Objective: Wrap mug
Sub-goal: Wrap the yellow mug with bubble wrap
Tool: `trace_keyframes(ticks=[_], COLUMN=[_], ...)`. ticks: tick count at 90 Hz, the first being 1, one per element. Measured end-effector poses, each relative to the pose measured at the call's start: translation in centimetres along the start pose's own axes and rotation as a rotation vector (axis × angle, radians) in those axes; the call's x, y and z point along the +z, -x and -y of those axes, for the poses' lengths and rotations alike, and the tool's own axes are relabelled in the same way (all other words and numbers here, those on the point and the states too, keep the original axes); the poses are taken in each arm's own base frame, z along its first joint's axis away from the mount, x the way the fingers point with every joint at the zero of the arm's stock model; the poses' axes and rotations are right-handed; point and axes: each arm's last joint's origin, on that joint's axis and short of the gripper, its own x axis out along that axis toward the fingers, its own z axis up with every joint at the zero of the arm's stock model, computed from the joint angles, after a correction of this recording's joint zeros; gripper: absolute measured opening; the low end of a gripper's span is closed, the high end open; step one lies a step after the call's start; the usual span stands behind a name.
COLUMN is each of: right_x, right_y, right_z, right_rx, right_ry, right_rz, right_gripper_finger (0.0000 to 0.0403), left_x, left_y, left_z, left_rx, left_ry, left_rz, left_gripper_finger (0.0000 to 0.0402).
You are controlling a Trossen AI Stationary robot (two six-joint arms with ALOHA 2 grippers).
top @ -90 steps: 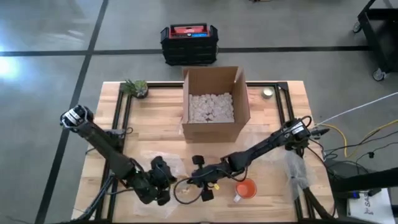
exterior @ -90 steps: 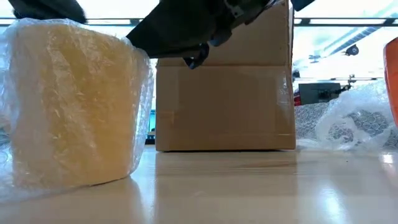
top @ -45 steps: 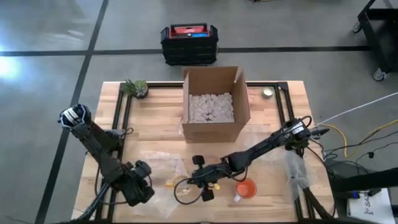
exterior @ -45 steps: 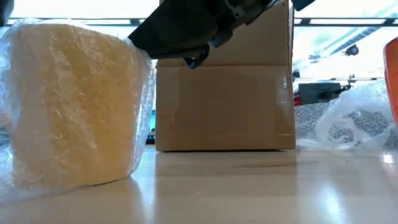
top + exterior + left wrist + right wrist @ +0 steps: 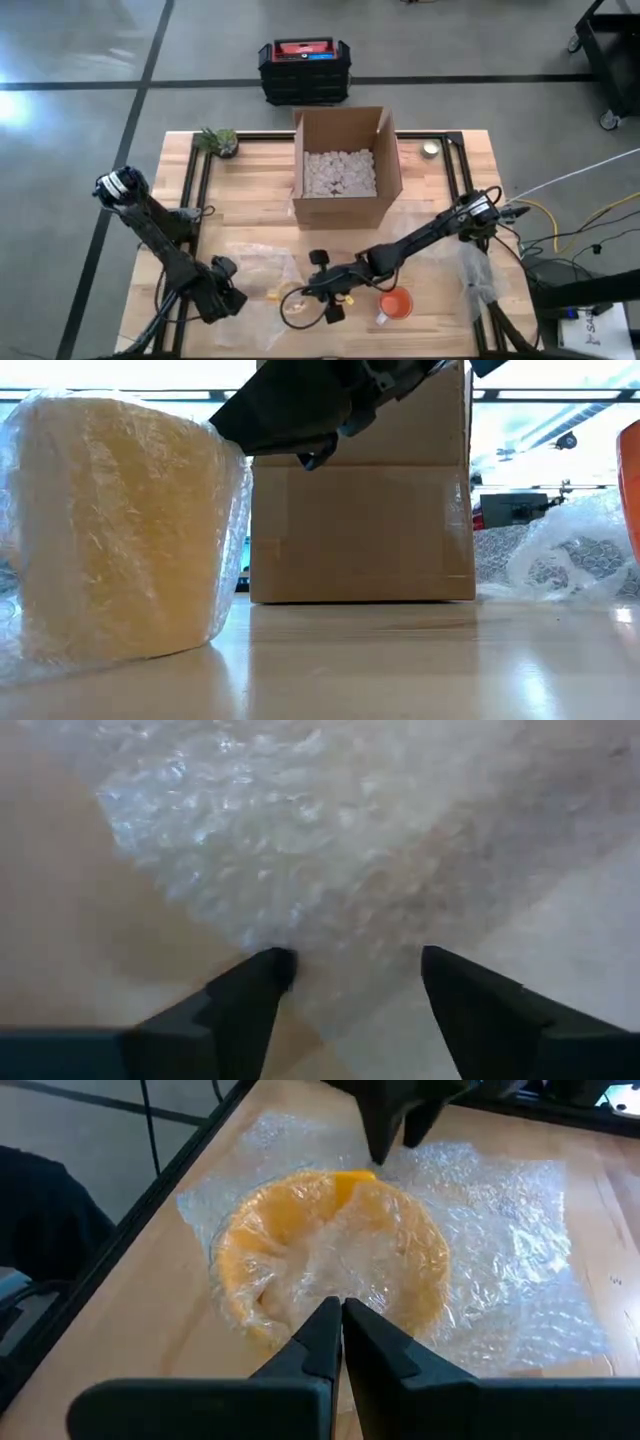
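My left pincer (image 5: 345,985) has backed away from the mug (image 5: 330,1260), fingers wide over bubble wrap (image 5: 300,830) on the worktop. My right pincer (image 5: 338,1320) stays pinched shut on the wrap above the mug, holding the fold.

The table (image 5: 440,180) is pale wood, smooth with a soft sheen. Clear, crinkled bubble wrap (image 5: 500,1250) (glossy plastic) covers the yellow mug (image 5: 330,1260). The box (image 5: 360,530) is matt brown cardboard, holding white foam pieces (image 5: 338,172).
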Motion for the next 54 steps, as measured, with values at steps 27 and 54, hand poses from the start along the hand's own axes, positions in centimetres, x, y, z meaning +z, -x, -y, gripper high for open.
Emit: trace_keyframes(ticks=[27,54], right_x=[0.0,0.0], right_y=[0.0,0.0], right_z=[0.0,0.0], right_rx=[0.0,-0.001], right_ry=[0.002,0.002], right_rz=[-0.002,-0.002], right_gripper_finger=[0.0002,0.0002], left_x=[-0.1,-0.1], left_y=[1.8,8.1], left_z=[1.8,6.8], left_rx=[-0.075,-0.239], left_ry=[-0.074,-0.23], left_rz=[0.111,0.422], left_gripper_finger=[0.0027,0.0003])
